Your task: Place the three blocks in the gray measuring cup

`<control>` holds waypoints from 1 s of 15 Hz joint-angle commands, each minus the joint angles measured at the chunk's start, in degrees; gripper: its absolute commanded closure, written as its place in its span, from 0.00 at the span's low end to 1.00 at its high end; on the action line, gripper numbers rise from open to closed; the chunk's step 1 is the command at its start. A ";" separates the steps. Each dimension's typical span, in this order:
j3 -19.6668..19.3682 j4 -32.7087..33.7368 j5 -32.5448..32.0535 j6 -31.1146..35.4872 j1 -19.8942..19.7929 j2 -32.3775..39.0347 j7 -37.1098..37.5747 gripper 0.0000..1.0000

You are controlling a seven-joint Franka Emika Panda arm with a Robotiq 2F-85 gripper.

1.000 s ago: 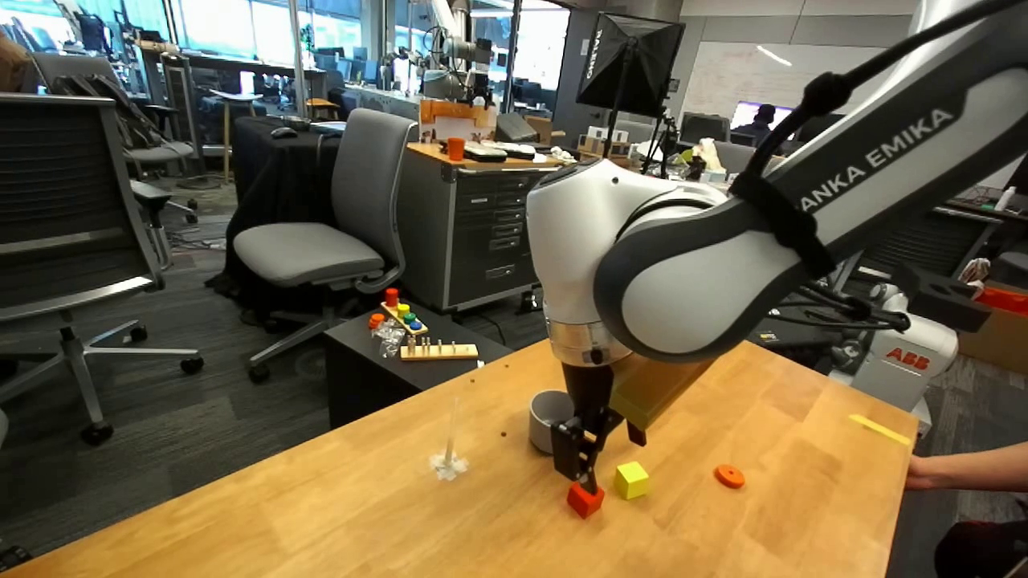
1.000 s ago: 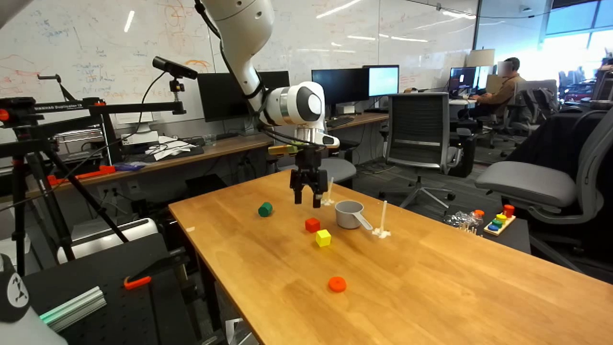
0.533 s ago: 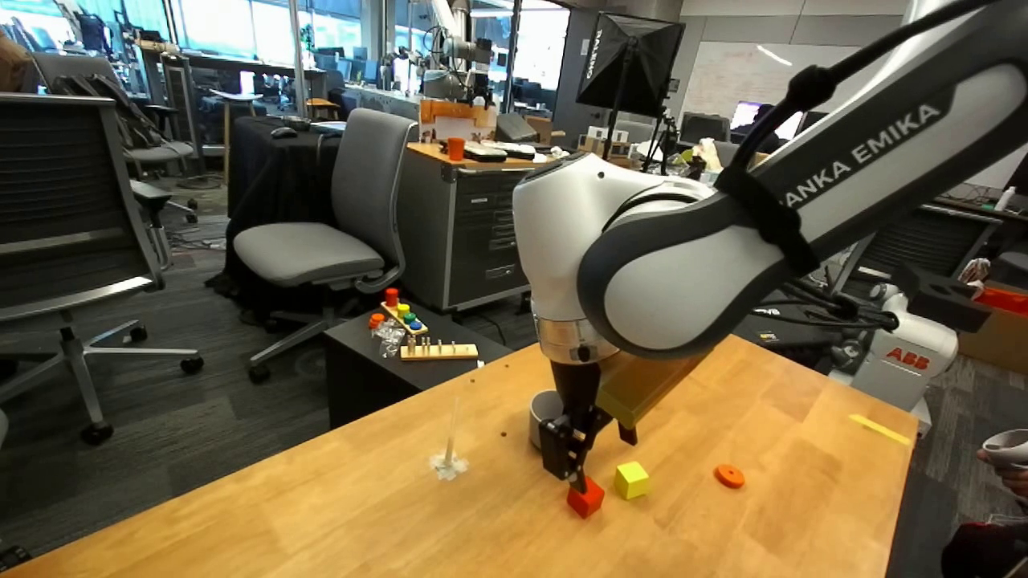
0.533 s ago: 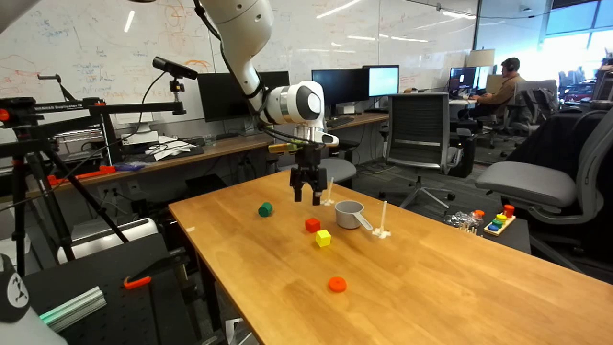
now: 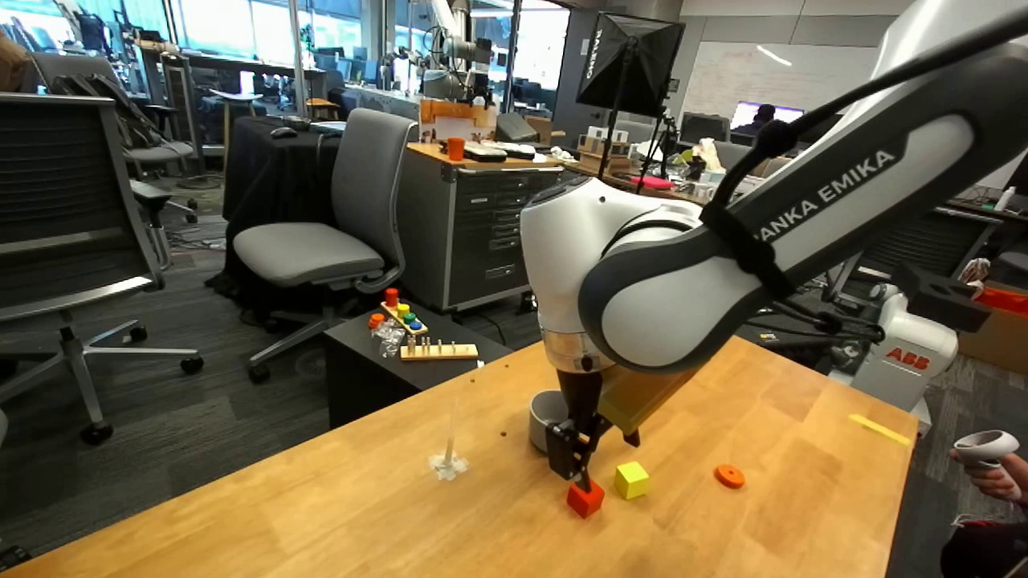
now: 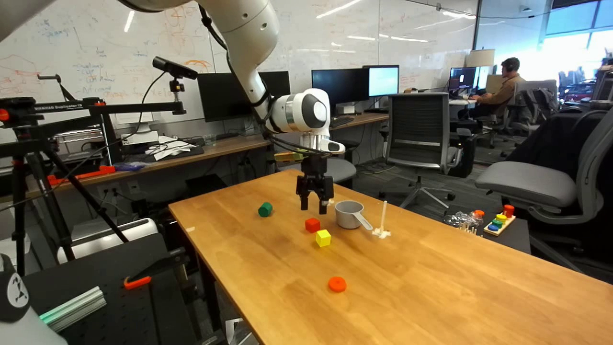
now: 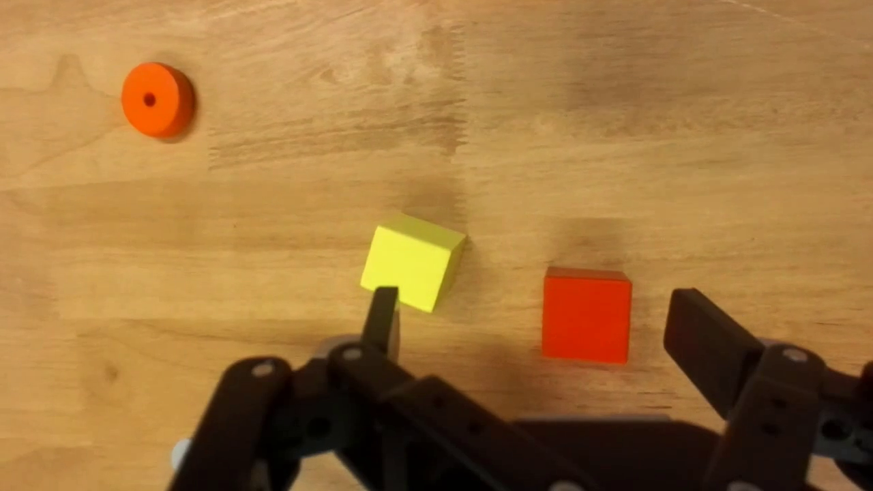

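My gripper (image 7: 533,300) is open and empty; it also shows in both exterior views (image 5: 608,461) (image 6: 313,208). The red cube (image 7: 586,316) lies on the table between the lines of the fingers in the wrist view, nearer the right finger. It shows in both exterior views (image 5: 585,502) (image 6: 312,225), below the fingertips. The yellow-green cube (image 7: 409,262) (image 5: 632,481) (image 6: 323,238) lies beside it, partly behind the left fingertip in the wrist view. The flat orange disc (image 7: 151,112) (image 5: 730,476) (image 6: 337,284) lies farther off. The gray measuring cup (image 6: 346,219) stands upright; the arm partly hides it in an exterior view (image 5: 543,425).
A green block (image 6: 265,209) lies on the wooden table (image 6: 407,287). A thin upright peg on a taped base (image 6: 383,220) stands by the cup's handle; a peg also shows in an exterior view (image 5: 450,437). A strip of yellow tape (image 5: 879,429) lies near the table's end.
My gripper, still open, has come lower; over the last half second it has moved down and to the right in both exterior views. The blocks and the cup have not moved.
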 commanded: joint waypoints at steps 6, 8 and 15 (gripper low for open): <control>-0.44 8.31 3.10 -1.08 0.37 6.73 -0.08 0.00; -0.44 9.86 3.82 -1.41 0.35 8.30 -0.09 0.00; -0.92 14.31 4.64 -1.29 1.14 11.66 0.52 0.31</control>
